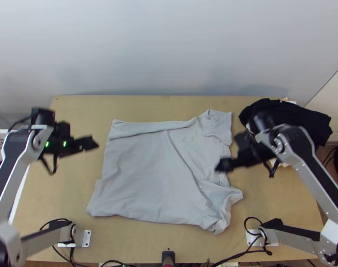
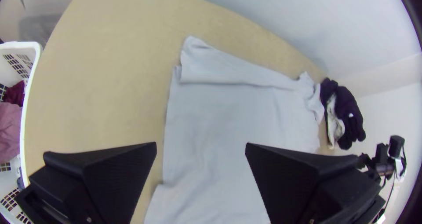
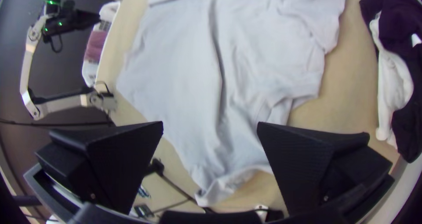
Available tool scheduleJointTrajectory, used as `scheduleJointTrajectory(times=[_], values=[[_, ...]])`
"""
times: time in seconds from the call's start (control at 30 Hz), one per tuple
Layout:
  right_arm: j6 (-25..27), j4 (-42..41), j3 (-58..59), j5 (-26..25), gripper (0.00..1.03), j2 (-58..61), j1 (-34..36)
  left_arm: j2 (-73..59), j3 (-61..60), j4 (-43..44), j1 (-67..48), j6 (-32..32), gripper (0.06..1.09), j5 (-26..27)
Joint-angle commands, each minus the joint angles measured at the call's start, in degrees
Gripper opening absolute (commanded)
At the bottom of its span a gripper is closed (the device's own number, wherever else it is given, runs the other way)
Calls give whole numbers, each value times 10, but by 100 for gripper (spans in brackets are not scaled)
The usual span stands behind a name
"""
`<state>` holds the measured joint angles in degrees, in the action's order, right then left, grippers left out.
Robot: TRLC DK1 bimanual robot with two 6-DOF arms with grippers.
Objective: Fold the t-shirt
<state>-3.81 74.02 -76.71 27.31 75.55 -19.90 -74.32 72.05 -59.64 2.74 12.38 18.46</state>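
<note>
The pale grey t-shirt lies spread over the middle of the table, a bit rumpled from where I stand, with a narrow strip folded over along its far edge. A long crease slants down its right half, a sleeve sits crinkled at the far right corner, and the near right corner is bunched into soft, uneven folds. The near left part flares outward a little. The left arm reaches in from its side, and its tool hangs over bare wood beside the shirt, pointing in toward it, the black fingers spread wide with nothing between them. The right arm angles in from the other side, its tool above the right part of the shirt, also parted wide and holding nothing. Both arms have pale, smooth links and black joints; their broad, flat fingers look finely ridged and taper to blunt corners. The cloth looks soft and matte against the light wood. Dark clothes are heaped at the far right, and a white slotted basket stands at the left edge, with pink cloth inside.
</note>
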Motion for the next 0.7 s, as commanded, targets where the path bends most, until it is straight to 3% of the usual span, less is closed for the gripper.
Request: scheduleJointTrajectory(times=[0.0, 0.17, 0.3, 0.67], values=[[-129, -191, -80, -25, 99, 24, 39, -185, 119, 95, -16, 72, 104, -57], [-158, -308, -84, -96, 99, 52, 28, -291, 203, 95, -40, 84, 104, -95], [-146, -360, -89, -167, 99, 94, 26, -362, 256, 96, -57, 96, 103, -119], [-147, -368, -123, -181, 99, 175, 44, -478, 303, 86, -92, 115, 97, -145]])
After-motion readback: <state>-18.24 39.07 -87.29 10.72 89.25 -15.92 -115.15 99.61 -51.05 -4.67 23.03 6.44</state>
